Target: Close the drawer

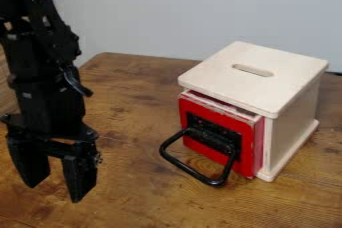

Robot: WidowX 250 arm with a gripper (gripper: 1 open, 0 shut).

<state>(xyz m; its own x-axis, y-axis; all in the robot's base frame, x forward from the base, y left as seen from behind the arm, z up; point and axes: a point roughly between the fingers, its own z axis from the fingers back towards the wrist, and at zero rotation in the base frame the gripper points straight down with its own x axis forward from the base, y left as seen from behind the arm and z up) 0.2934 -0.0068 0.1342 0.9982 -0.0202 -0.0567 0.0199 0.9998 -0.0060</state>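
The brown wooden counter [134, 102] is shown with a pale wall [147, 17] behind it, and the cube box [297, 112] is taken as the landmark for all places. The drawer [245, 132], red-fronted with a black panel, is set in the near face of the box, below the slotted top. A slight gap is seen along the upper edge of the red front, by which it is suggested that the drawer is a little way out; how far cannot be told from this view.

The claw [59, 177] is suspended at the image-left side of the box, well apart from it, with the fingertips directed downward and parted by a moderately wide gap. Nothing is seen to be held. The drawer therefore lies to the image-right of the claw, and its front is reached sooner than the rest of the box. By the single arm [40, 52] the whole approach must be made.

The drawer is pointed outward from the box, toward the viewer and somewhat to image-left, and its long axis is judged to run back into the box along that line. The black loop handle [207, 167] is extended the same way, low before the front. For closing, a push along this axis is called for, after the claw is brought before the front; by an oblique push the box might be turned.
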